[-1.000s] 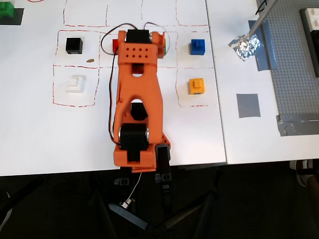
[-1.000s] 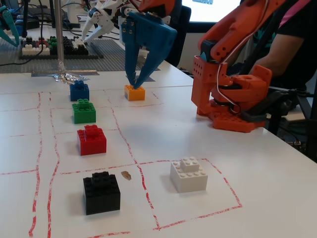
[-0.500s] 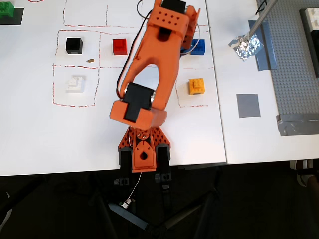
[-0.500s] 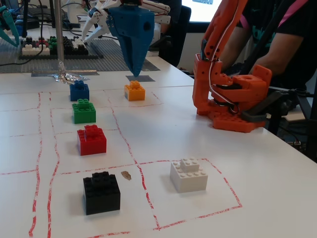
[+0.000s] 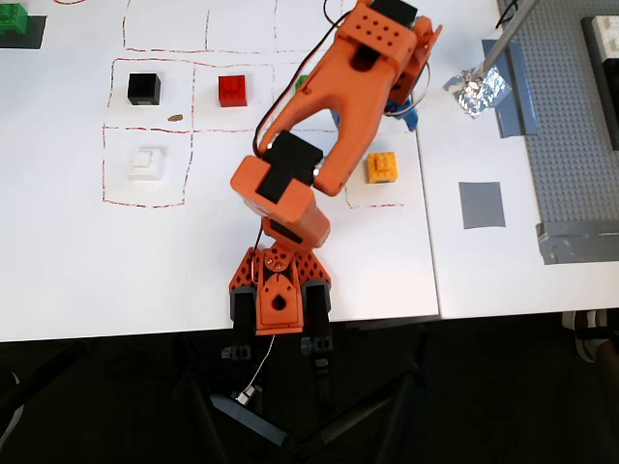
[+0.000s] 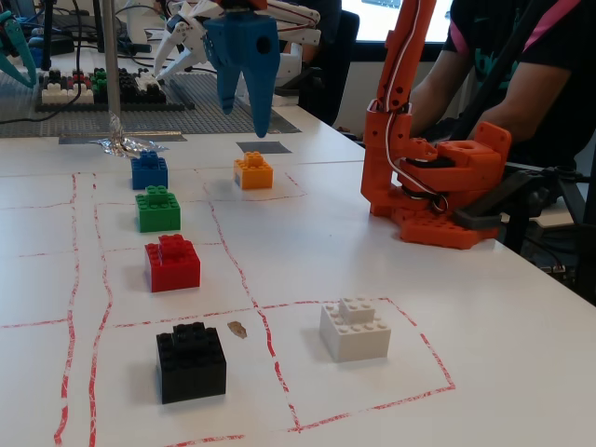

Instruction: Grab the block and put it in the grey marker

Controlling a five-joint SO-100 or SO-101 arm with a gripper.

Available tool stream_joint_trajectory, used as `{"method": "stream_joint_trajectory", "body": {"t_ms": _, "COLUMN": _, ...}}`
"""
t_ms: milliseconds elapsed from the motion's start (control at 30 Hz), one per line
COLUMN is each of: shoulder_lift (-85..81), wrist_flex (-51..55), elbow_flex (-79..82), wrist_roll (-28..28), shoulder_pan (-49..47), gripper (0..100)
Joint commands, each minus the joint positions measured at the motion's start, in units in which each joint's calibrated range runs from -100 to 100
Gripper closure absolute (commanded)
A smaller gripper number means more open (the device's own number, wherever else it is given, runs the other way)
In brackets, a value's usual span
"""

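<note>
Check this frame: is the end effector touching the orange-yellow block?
Apart. The fixed view shows the end effector hanging open in the air, its fingertips clearly above the block, which sits alone on the white table.

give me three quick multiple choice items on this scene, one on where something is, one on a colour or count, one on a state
1. In the fixed view, where is the gripper?
A. resting on the red brick
B. in the air above the table, behind the orange-yellow block
C. pressed onto the white brick

2. In the fixed view, which colours form the column of three bricks left of the block?
A. blue, green, red
B. white, black, yellow
C. red, red, blue

3. What is the state of the orange-yellow block?
A. clamped in the jaws
B. lying on the grey marker
C. resting on the table, untouched

Answers: 1 B, the blue jaws hang clear of every brick. 2 A, the blue brick, green brick and red brick line up. 3 C, the block sits in its red-lined square, with the grey marker bare in the overhead view.
</note>
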Motion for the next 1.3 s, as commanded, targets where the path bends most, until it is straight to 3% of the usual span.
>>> {"method": "stream_joint_trajectory", "body": {"t_ms": 0, "shoulder_lift": -1.75, "wrist_flex": 1.30, "elbow_flex": -5.42, "wrist_roll": 0.88, "shoulder_pan": 3.01, "gripper": 58}}
{"method": "stream_joint_trajectory", "body": {"t_ms": 433, "shoulder_lift": 7.30, "wrist_flex": -0.25, "elbow_flex": -4.33, "wrist_roll": 0.93, "shoulder_pan": 7.42, "gripper": 51}}
{"method": "stream_joint_trajectory", "body": {"t_ms": 833, "shoulder_lift": 14.19, "wrist_flex": -7.52, "elbow_flex": -1.16, "wrist_roll": 0.20, "shoulder_pan": 8.31, "gripper": 54}}
{"method": "stream_joint_trajectory", "body": {"t_ms": 1267, "shoulder_lift": 20.31, "wrist_flex": -8.74, "elbow_flex": -1.61, "wrist_roll": 0.05, "shoulder_pan": 10.87, "gripper": 59}}
